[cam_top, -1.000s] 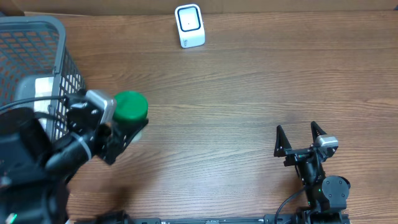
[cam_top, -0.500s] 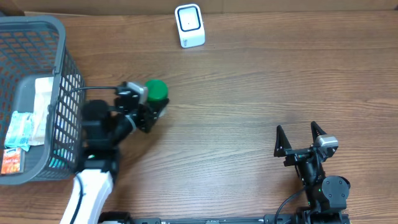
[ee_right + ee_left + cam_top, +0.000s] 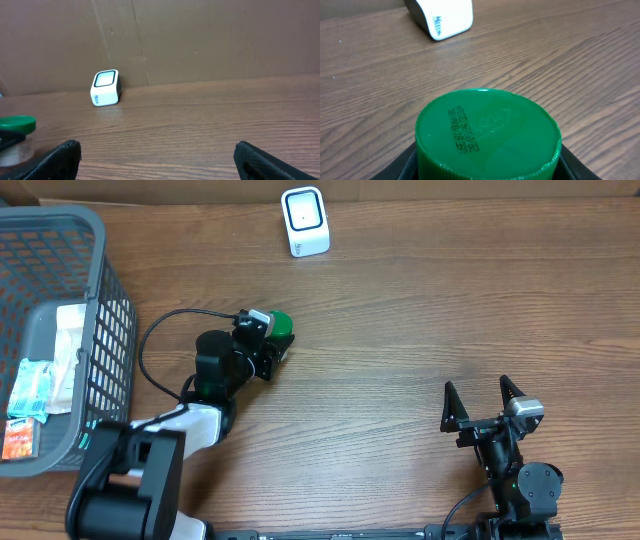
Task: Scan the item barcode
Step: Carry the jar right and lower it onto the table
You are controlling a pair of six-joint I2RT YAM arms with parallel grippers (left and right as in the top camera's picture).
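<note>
Over on the left half of the table [image 3: 400, 310], my left gripper [image 3: 273, 345] is clamped on the jar [image 3: 282, 328], one black finger on each side of it just under the green lid [image 3: 487, 132]. From the left wrist cam that lid fills the bottom of the picture, and there are a couple of lines of dark print stamped across it. From the right wrist cam the jar looks upright, lid on top and a pale body below, way off at the left edge. I honestly can't tell if it's sitting on the wood or hanging just above it. It's in open space between the basket [image 3: 100, 240] and the scanner [image 3: 305, 221], nearer the scanner but still apart from it. The scanner is the little white box with a dark-rimmed window, standing at the far edge of the table by the cardboard wall. From the jar it's further out and off to the right. The grey mesh basket is at the far left corner with a few packets in it, one white, one bluish and one orange. My right gripper [image 3: 485, 402] is down by the near right edge with its fingers spread wide apart, pointing out over bare wood, well away from the jar.
</note>
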